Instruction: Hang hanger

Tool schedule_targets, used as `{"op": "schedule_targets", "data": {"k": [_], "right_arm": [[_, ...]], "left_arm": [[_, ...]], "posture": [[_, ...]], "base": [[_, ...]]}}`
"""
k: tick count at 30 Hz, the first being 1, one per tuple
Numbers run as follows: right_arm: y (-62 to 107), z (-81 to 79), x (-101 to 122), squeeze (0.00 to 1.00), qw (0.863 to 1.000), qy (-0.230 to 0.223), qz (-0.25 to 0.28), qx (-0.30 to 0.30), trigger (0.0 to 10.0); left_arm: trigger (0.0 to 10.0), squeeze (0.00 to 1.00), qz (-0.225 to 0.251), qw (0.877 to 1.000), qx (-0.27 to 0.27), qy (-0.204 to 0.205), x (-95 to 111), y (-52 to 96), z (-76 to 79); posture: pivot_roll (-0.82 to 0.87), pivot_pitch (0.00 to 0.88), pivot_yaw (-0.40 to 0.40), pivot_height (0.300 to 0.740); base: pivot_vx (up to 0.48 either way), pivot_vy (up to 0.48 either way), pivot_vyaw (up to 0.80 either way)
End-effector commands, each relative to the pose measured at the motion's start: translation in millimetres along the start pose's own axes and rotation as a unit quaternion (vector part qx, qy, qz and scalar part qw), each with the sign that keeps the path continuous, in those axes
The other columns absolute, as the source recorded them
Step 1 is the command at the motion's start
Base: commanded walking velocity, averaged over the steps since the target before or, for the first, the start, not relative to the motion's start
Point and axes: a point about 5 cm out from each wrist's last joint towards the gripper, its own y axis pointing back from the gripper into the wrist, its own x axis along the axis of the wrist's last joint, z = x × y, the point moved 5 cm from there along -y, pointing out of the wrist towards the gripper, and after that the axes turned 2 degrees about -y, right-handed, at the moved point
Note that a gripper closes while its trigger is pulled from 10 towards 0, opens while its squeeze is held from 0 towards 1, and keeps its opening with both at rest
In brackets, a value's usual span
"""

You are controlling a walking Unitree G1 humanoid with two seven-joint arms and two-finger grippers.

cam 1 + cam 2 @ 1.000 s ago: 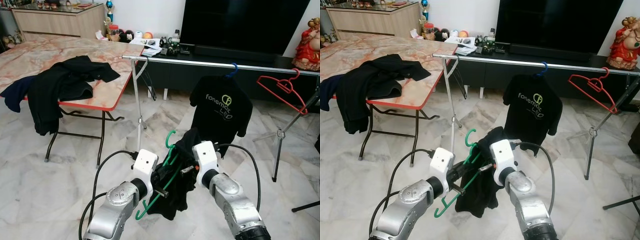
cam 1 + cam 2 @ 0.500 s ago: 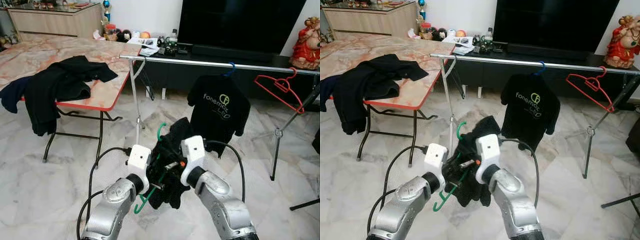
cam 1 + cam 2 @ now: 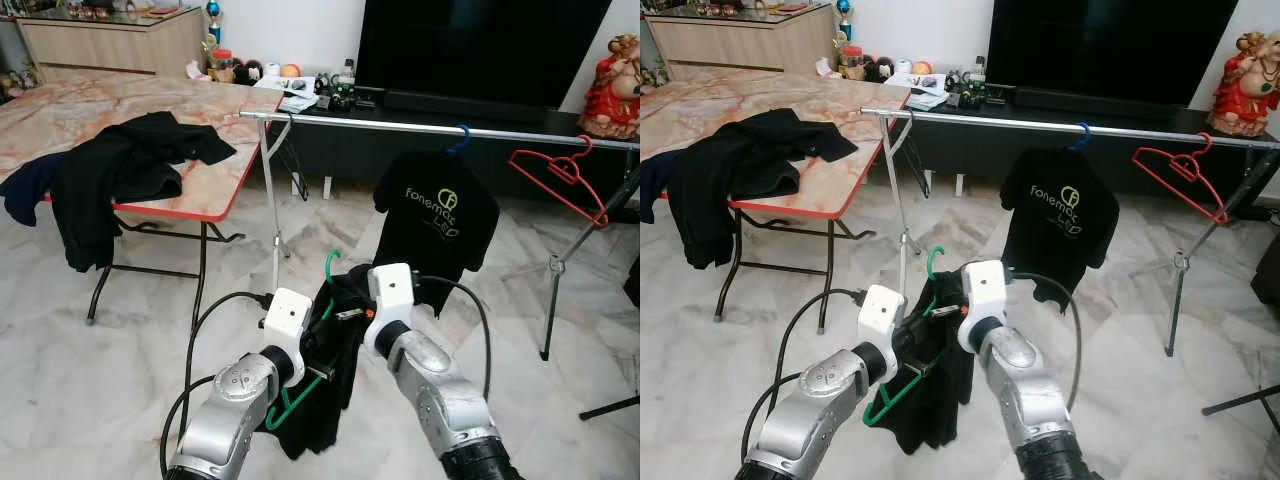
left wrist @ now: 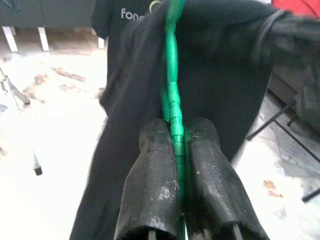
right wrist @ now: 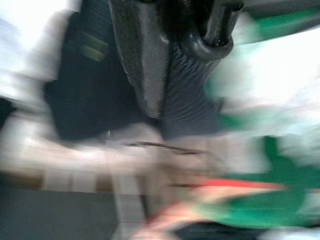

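A green hanger (image 3: 330, 262) carrying a black garment (image 3: 322, 410) hangs between my two arms, low and in front of the metal clothes rail (image 3: 400, 125). My left gripper (image 4: 175, 125) is shut on the hanger's green bar, and the garment drapes beyond it. My right gripper (image 3: 346, 315) sits at the top of the garment, just under the hook. The right wrist view is blurred; its fingers (image 5: 170, 75) lie together, with green hanger (image 5: 270, 200) beside them. The hook is well short of the rail.
A black printed T-shirt (image 3: 437, 215) on a blue hanger and a bare red hanger (image 3: 560, 175) hang on the rail. A marble-topped folding table (image 3: 90, 105) with dark clothes (image 3: 125, 165) stands at left. Rack legs (image 3: 272, 210), a TV cabinet and a red statue (image 3: 612, 90) lie beyond.
The garment was bunched up between the grippers half a second ago; now it hangs down straight from the hanger. Both arms have shifted slightly with the hanger still held.
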Motion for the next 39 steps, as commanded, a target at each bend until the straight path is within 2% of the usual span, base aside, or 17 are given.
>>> {"op": "schedule_targets", "data": {"k": [1, 6, 8, 13, 18, 20, 21, 23, 24, 25, 26, 28, 30, 33, 37, 38, 39], "right_arm": [[0.1, 16.1, 6.3, 0.00, 0.999, -0.003, 0.015, -0.043, 10.0], [0.0, 30.5, 12.6, 0.00, 0.996, -0.015, 0.041, -0.083, 10.0], [-1.6, 30.2, 10.4, 0.00, 0.996, -0.011, 0.032, -0.078, 10.0], [-2.2, 2.2, 5.6, 0.00, 1.000, 0.007, 0.024, -0.004, 10.0], [7.3, -44.6, -10.0, 0.00, 0.993, 0.017, -0.005, 0.118, 10.0], [9.4, -50.7, -11.0, 0.00, 0.991, 0.016, -0.005, 0.133, 10.0], [13.2, -62.5, -12.9, 0.00, 0.987, 0.012, -0.005, 0.159, 10.0], [15.7, -69.8, -13.6, 0.00, 0.985, 0.011, -0.007, 0.173, 10.0], [19.6, -80.5, -12.5, 0.00, 0.980, 0.010, -0.006, 0.199, 10.0], [19.6, -80.5, -12.5, 0.00, 0.980, 0.010, -0.006, 0.199, 10.0], [26.6, -95.3, -10.5, 0.00, 0.971, 0.013, -0.001, 0.240, 10.0], [30.3, -102.2, -9.8, 0.00, 0.966, 0.019, 0.001, 0.259, 10.0], [39.5, -117.4, -9.5, 0.00, 0.954, 0.021, 0.000, 0.299, 10.0], [43.7, -122.4, -10.1, 0.00, 0.949, 0.024, -0.001, 0.314, 10.0], [42.8, -121.7, -8.7, 0.00, 0.951, 0.020, -0.001, 0.308, 10.0], [42.0, -120.0, -7.9, 0.00, 0.953, 0.022, 0.001, 0.303, 10.0], [32.5, -103.1, -9.3, 0.00, 0.967, 0.027, -0.003, 0.252, 10.0]], "left_arm": [[10.0, 0.00, 0.023, 1.000, -0.009, -0.011, 11.8, -0.2, 4.1], [10.0, 0.00, 0.020, 1.000, -0.009, -0.012, 10.6, 0.6, 3.2], [10.0, 0.00, 0.019, 1.000, -0.008, -0.013, 9.9, 0.7, 2.3], [10.0, 0.00, 0.022, 1.000, -0.004, -0.011, 10.8, 0.0, 1.3], [10.0, 0.00, 0.025, 1.000, -0.003, -0.010, 12.2, -0.4, 1.3], [10.0, 0.00, 0.025, 1.000, -0.003, -0.010, 12.1, -0.4, 1.3], [10.0, 0.00, 0.025, 1.000, -0.002, -0.009, 12.0, -0.3, 1.1], [10.0, 0.00, 0.025, 1.000, -0.003, -0.008, 11.9, -0.3, 1.0], [10.0, 0.00, 0.025, 1.000, -0.003, -0.008, 11.7, -0.4, 1.2], [10.0, 0.00, 0.025, 1.000, -0.003, -0.008, 11.7, -0.4, 1.2], [10.0, 0.00, 0.025, 1.000, -0.004, -0.007, 11.5, -0.6, 1.8], [10.0, 0.00, 0.025, 1.000, -0.005, -0.007, 11.3, -0.8, 2.1], [10.0, 0.00, 0.025, 1.000, -0.006, -0.006, 11.0, -1.2, 2.8], [10.0, 0.00, 0.025, 1.000, -0.006, -0.006, 11.2, -1.4, 2.8], [10.0, 0.00, 0.026, 1.000, -0.005, -0.005, 11.1, -1.4, 3.0], [10.0, 0.00, 0.026, 1.000, -0.005, -0.005, 11.2, -1.4, 3.0], [10.0, 0.00, 0.026, 1.000, -0.003, -0.005, 11.3, -1.2, 2.2]], "posture": [[0.16, 0.000, -0.073, 0.740], [0.16, 0.000, -0.069, 0.740], [0.16, 0.000, -0.069, 0.740], [0.16, 0.000, -0.069, 0.740], [0.16, 0.000, -0.068, 0.740], [0.16, 0.000, -0.068, 0.740], [0.16, 0.000, -0.069, 0.740], [0.15, 0.000, -0.069, 0.740], [0.15, 0.000, -0.068, 0.740], [0.15, 0.000, -0.068, 0.740], [0.15, 0.000, -0.069, 0.740], [0.15, 0.000, -0.069, 0.740], [0.15, 0.000, -0.071, 0.740], [0.15, 0.000, -0.071, 0.740], [0.15, 0.000, -0.072, 0.740], [0.15, 0.000, -0.072, 0.740], [0.15, 0.000, -0.072, 0.740]], "base": [[0.000, 0.000, 0.00], [0.000, 0.000, 0.00], [0.000, 0.000, 0.00], [0.000, 0.000, 0.00], [0.000, 0.000, 0.00], [0.000, 0.000, 0.00], [0.000, 0.000, 0.00], [0.000, 0.000, 0.00], [0.000, 0.000, 0.00], [0.000, 0.000, 0.00], [0.000, 0.000, 0.00], [0.000, 0.000, 0.00], [0.000, 0.000, 0.00], [0.000, 0.000, 0.00], [0.000, 0.000, 0.00], [0.000, 0.000, 0.00], [0.000, 0.000, 0.00]]}}
